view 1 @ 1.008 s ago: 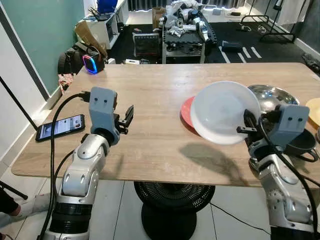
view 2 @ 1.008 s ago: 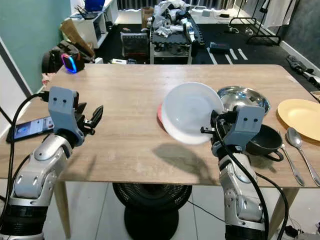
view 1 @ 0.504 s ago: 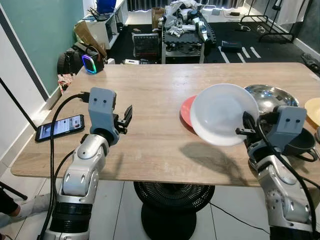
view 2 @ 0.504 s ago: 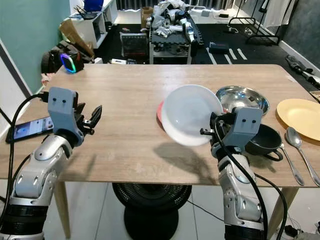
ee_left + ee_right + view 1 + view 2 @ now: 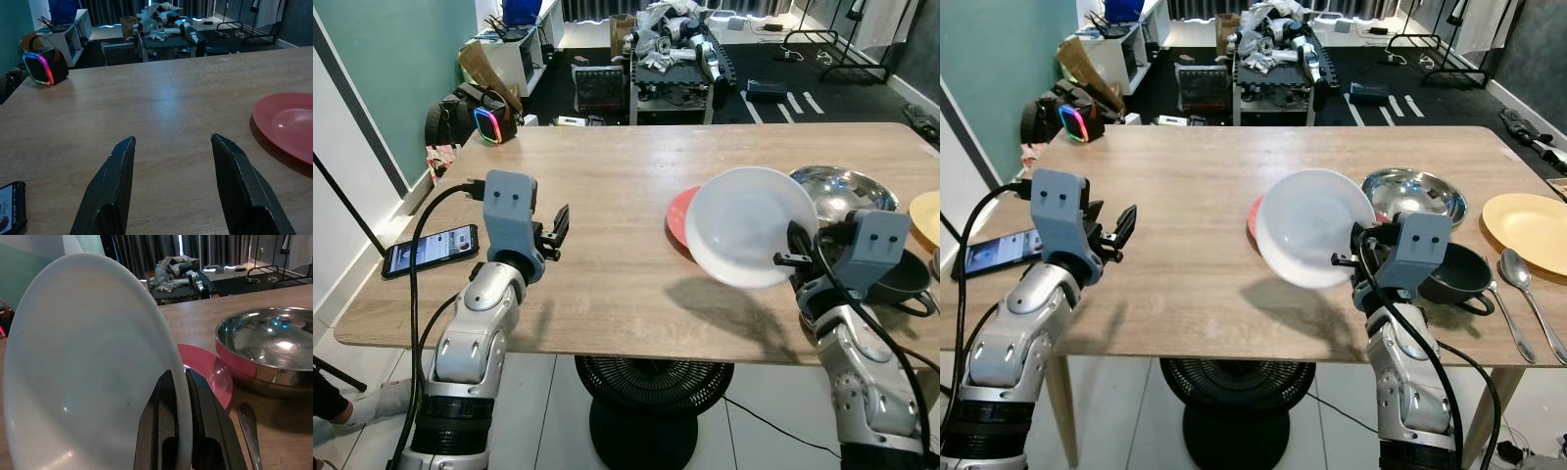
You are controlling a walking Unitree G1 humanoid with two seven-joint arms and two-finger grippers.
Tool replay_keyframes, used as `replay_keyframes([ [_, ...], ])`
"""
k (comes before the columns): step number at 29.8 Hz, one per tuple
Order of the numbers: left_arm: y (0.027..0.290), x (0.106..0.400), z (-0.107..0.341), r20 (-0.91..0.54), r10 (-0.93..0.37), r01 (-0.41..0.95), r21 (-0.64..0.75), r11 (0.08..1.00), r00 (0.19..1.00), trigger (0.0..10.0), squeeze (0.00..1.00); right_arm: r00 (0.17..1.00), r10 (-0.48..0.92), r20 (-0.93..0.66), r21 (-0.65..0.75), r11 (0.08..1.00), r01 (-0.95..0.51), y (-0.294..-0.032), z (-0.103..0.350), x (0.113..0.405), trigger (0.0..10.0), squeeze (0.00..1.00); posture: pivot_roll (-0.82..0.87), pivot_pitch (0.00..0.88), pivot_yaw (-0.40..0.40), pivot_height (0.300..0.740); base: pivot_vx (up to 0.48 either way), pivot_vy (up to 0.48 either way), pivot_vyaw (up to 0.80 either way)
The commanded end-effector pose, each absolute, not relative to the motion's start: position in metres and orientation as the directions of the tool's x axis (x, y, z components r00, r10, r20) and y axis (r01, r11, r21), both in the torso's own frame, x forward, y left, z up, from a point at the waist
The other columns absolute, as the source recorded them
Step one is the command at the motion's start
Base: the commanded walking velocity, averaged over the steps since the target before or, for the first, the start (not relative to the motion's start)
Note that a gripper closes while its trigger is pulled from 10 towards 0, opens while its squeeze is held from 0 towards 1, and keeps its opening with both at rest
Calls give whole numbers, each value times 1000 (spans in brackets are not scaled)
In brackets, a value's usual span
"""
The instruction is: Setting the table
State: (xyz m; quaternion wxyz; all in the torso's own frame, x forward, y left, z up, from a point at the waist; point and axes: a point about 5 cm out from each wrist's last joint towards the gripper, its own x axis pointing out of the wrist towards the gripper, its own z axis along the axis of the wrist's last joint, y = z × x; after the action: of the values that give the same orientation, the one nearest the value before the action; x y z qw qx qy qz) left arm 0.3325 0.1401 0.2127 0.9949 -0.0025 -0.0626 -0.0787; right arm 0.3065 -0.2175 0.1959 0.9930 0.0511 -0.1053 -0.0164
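Right gripper (image 5: 178,431) jaws pinching rim of white plate (image 5: 749,223), held tilted above counter (image 5: 607,196), in front of red plate (image 5: 286,125). Left gripper (image 5: 171,188) jaws spread, hovering. Steel bowl (image 5: 1415,194), yellow plate (image 5: 1526,220), spoon (image 5: 1528,284) clustered right; no setting laid yet.

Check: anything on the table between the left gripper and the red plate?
No. From left gripper to round red plate is bare wooden tabletop, seen in both eye views and the left wrist view.
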Motion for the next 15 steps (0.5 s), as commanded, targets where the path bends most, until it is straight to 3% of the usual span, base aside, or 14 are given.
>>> replay_keyframes([
  [1, 141, 333, 212, 126, -148, 149, -1, 989, 981, 10000, 0, 976, -44, 215, 95, 995, 24, -217, 196, 307, 10000, 0, -132, 0, 102, 740, -469, 0, 0],
  [15, 141, 334, 213, 128, -149, 152, -10, 988, 981, 10000, 0, 976, -47, 215, 90, 996, 28, -218, 196, 307, 10000, 0, -135, 0, 108, 740, -467, 0, 0],
])
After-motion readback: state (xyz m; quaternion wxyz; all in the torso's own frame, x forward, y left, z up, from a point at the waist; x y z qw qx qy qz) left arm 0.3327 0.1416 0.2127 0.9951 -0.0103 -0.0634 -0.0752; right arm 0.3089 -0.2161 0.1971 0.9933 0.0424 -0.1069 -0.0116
